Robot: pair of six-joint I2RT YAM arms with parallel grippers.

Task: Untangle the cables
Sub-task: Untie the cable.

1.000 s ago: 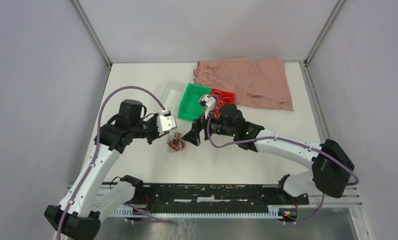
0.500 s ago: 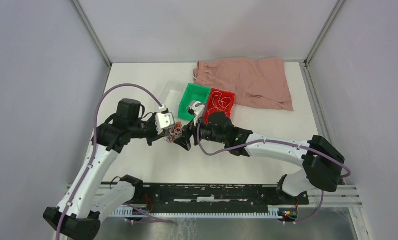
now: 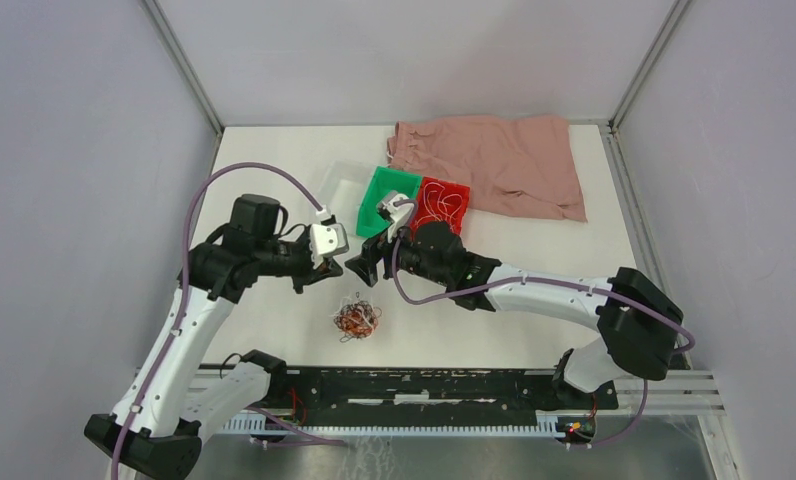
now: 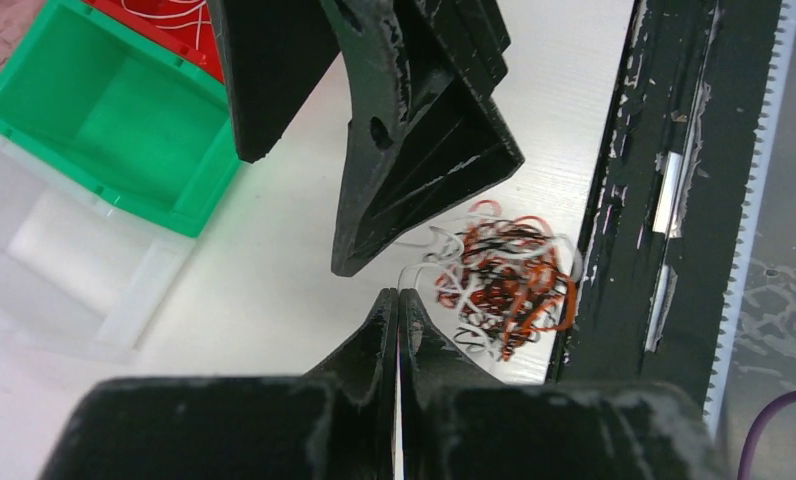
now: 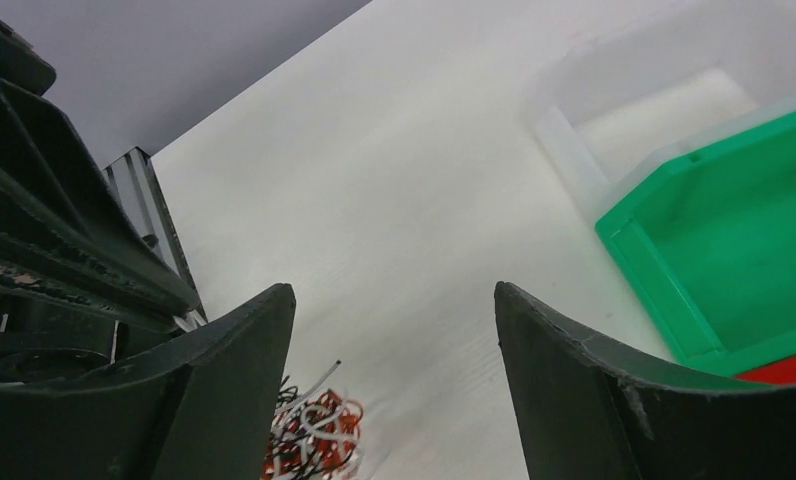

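The cables (image 3: pixel 356 320) are a fist-sized tangle of white, orange and black wires, seen below both grippers toward the table's near edge. I cannot tell whether the tangle hangs or rests. It shows in the left wrist view (image 4: pixel 504 280) and, blurred, in the right wrist view (image 5: pixel 314 440). My left gripper (image 3: pixel 332 268) is shut, and a thin white strand (image 4: pixel 414 265) runs from the tangle into its fingertips (image 4: pixel 398 295). My right gripper (image 3: pixel 362 270) is open and empty (image 5: pixel 394 300), just right of the left one and above the tangle.
A green bin (image 3: pixel 386 200), a red bin (image 3: pixel 444 205) holding white wires and a clear bin (image 3: pixel 339 185) stand behind the grippers. A pink cloth (image 3: pixel 494 160) lies at the back right. The black rail (image 4: pixel 654 200) runs along the table's near edge.
The right gripper closed in on the tangle. The right gripper has since closed a little and drawn back, and the tangle has dropped toward the near edge.
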